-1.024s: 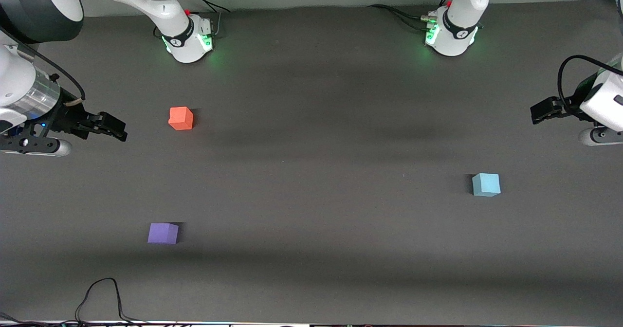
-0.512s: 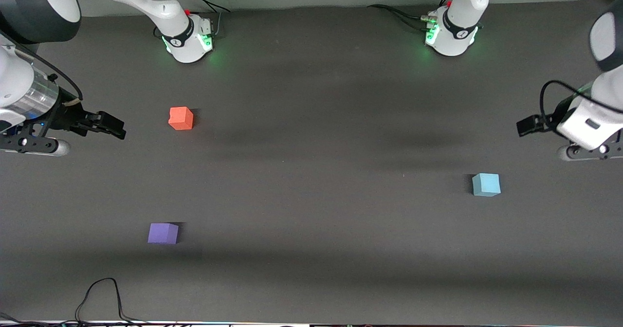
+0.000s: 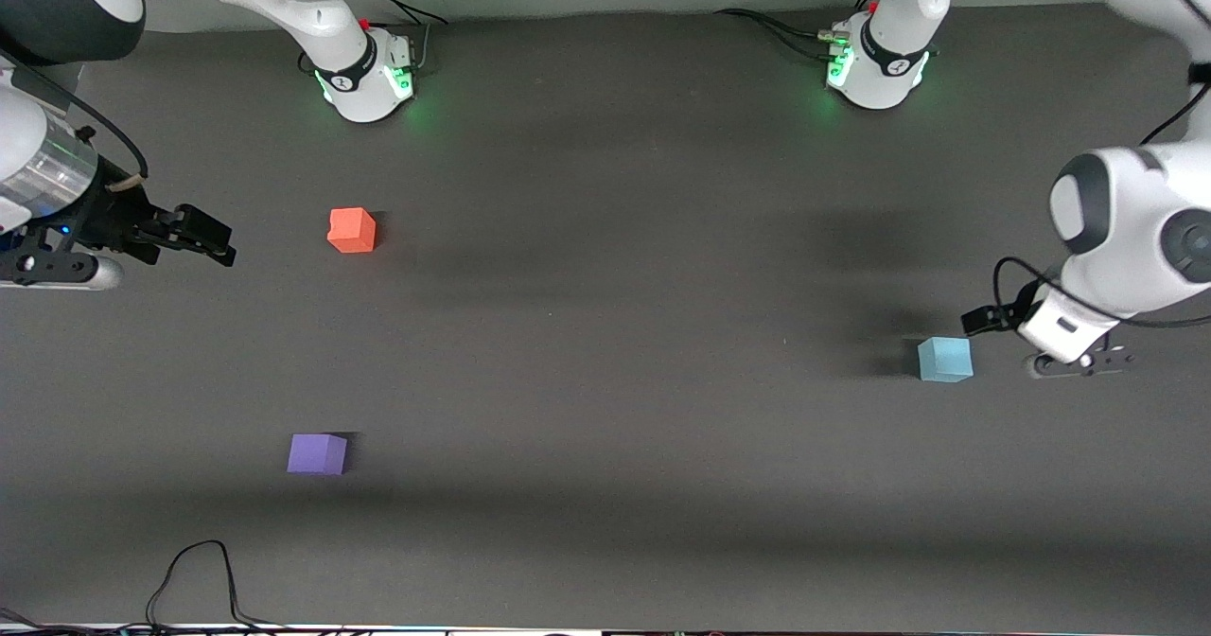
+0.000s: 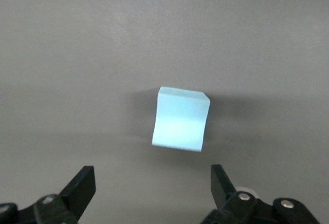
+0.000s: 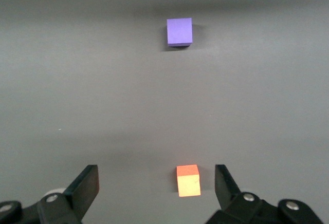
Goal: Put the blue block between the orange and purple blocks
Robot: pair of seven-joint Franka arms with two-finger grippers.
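The light blue block [image 3: 944, 359] sits on the dark table toward the left arm's end. The orange block [image 3: 352, 230] and the purple block [image 3: 317, 453] sit toward the right arm's end, the purple one nearer the front camera. My left gripper [image 3: 982, 319] is open and empty, up in the air close beside the blue block. In the left wrist view the blue block [image 4: 181, 118] lies just ahead of the open gripper [image 4: 152, 185]. My right gripper [image 3: 203, 237] is open and empty, apart from the orange block. The right wrist view shows the gripper [image 5: 157, 183], the orange block [image 5: 188, 180] and the purple block [image 5: 179, 31].
The two arm bases [image 3: 364, 73] [image 3: 875, 63] stand along the table's back edge. A black cable [image 3: 199, 574] loops onto the table at the front edge, toward the right arm's end.
My left arm has swung in and down from the table's end until its gripper is close to the blue block. My right gripper has drawn back slightly from the orange block. The blocks have not moved.
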